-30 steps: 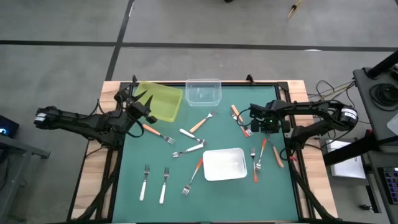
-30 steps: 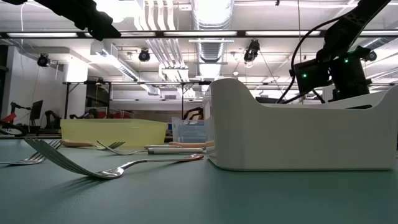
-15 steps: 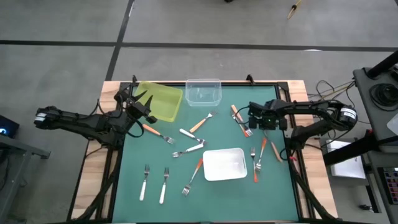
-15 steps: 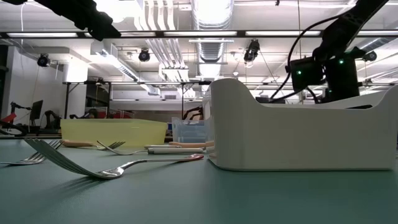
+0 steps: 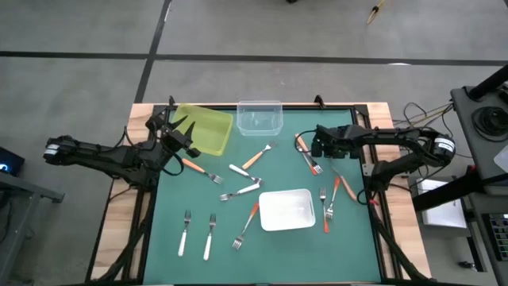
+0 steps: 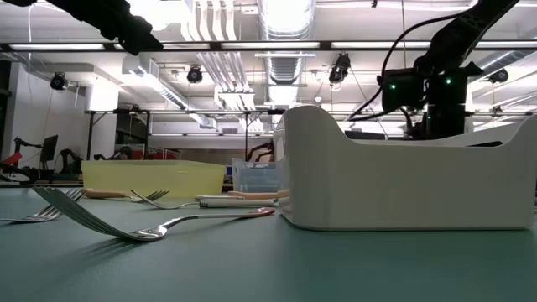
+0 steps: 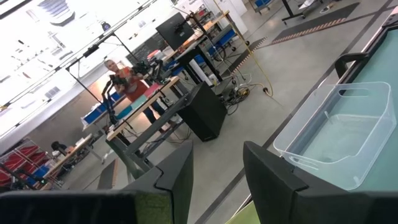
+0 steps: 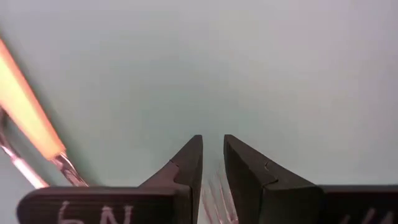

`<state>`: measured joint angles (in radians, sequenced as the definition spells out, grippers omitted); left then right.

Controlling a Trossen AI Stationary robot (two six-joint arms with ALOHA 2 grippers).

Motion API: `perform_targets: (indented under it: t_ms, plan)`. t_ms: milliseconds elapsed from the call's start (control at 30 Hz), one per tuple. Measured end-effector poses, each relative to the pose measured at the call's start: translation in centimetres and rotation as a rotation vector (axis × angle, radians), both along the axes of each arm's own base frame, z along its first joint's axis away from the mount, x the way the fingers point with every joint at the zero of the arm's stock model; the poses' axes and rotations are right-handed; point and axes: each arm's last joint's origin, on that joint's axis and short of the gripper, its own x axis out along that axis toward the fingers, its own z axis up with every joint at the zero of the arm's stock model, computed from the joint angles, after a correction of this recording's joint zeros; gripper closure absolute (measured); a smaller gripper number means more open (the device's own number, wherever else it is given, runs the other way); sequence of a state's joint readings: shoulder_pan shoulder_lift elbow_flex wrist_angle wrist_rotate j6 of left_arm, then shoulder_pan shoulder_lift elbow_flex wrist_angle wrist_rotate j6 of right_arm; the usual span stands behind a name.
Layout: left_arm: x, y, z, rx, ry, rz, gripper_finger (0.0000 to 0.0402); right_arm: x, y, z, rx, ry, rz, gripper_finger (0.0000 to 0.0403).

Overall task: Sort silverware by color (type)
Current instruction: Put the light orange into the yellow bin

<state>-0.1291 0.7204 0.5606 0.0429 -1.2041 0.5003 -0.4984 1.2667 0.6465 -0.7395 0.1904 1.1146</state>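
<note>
Nearest the low camera, a white tray (image 5: pixel 286 210) w/ forks (image 5: pixel 208 236) strewn on the green table (image 5: pixel 171 238). Mid-table, right gripper (image 8: pixel 212 163) points down at the mat, fingers (image 8: pixel 186 165) a narrow gap apart, fork tines between them; can't tell if pinched. Tan-handled fork (image 8: pixel 22 106) just beside. Far left, left gripper (image 7: pixel 214 171) by the yellow tray (image 5: pixel 202 127), fingers apart, holding nothing.

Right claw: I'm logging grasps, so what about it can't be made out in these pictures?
- High view: right claw sits over the forks; its own body hides the tips.
- Low view: white tray hides everything below the right arm.
- Right wrist view: fork tines between the fingers are cut off by the claw's body; contact unclear.
</note>
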Motion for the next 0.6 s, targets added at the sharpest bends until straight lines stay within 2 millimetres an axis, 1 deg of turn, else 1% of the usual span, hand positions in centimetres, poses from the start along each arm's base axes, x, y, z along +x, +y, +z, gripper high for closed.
perform_targets:
  t_ms: [200,333,433,600]
  plan:
    - [0.0,0.0,0.0,0.000,0.000,0.000,0.0279,0.7,-0.4,1.2,-0.028,-0.014,0.036,0.0346]
    - [0.0,0.0,0.0,0.000,0.000,0.000,0.0279,1.3,-0.6,2.2,-0.010,-0.045,0.088,0.0346]
    - [0.0,0.0,0.0,0.000,0.000,0.000,0.0279,1.5,-0.6,2.8,0.023,-0.048,0.116,0.0342]
    - [0.0,0.0,0.0,0.000,0.000,0.000,0.0279,1.6,-0.3,3.4,0.131,-0.070,0.169,0.0326]
